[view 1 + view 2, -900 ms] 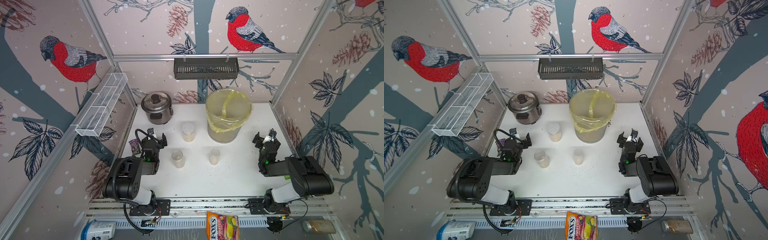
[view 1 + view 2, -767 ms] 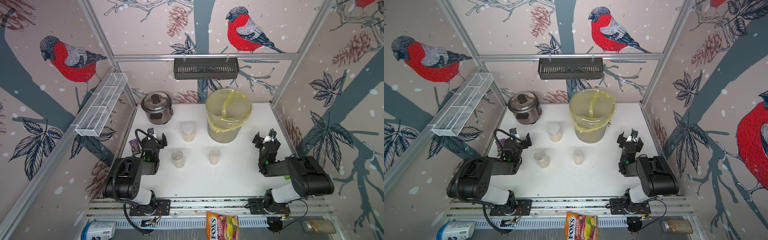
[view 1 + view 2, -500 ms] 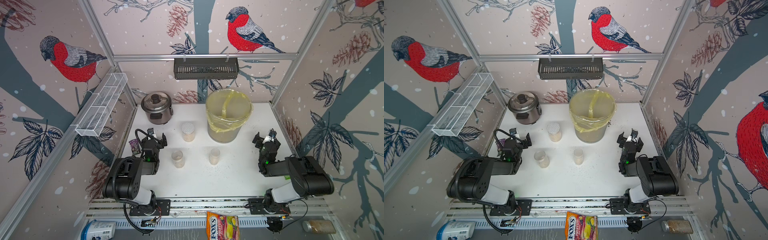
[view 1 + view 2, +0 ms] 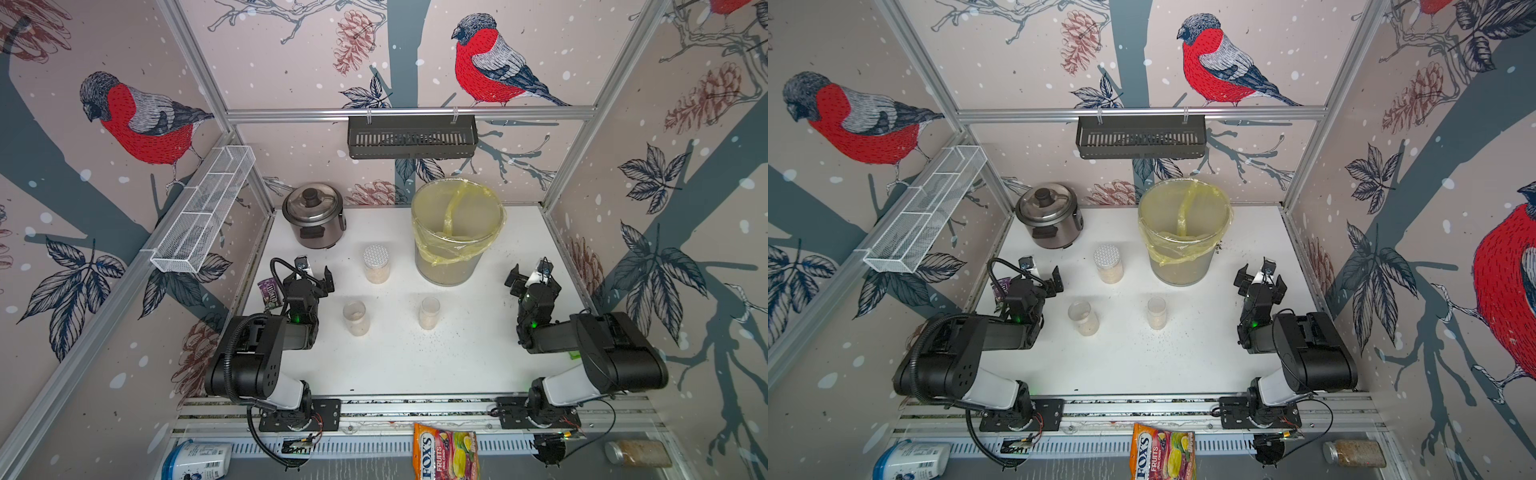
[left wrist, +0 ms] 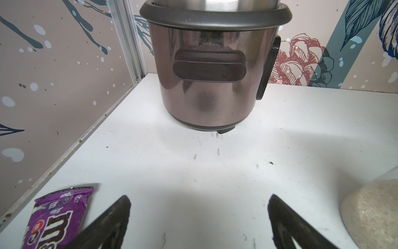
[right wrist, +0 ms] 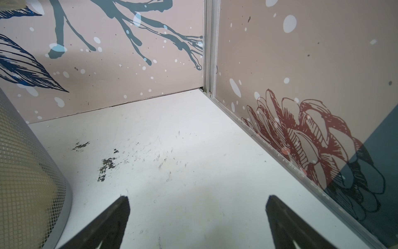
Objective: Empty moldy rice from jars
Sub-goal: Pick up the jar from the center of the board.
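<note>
Three clear jars stand on the white table in both top views. The wider one with a silver dotted lid (image 4: 376, 262) (image 4: 1108, 262) is nearest the back; two narrower ones (image 4: 356, 318) (image 4: 429, 312) sit in front. Each holds a little pale moldy rice (image 4: 376, 275). My left gripper (image 4: 316, 272) (image 5: 199, 200) is open and empty, to the left of the jars, with a rice-filled jar (image 5: 374, 213) beside its finger. My right gripper (image 4: 530, 274) (image 6: 197, 200) is open and empty near the right wall, well away from the jars.
A big translucent bin with a yellow bag (image 4: 453, 232) (image 6: 25, 172) stands at the back, right of centre. A steel rice cooker (image 4: 313, 216) (image 5: 206, 71) is at the back left. A purple candy packet (image 4: 268, 289) (image 5: 56, 217) lies by the left wall.
</note>
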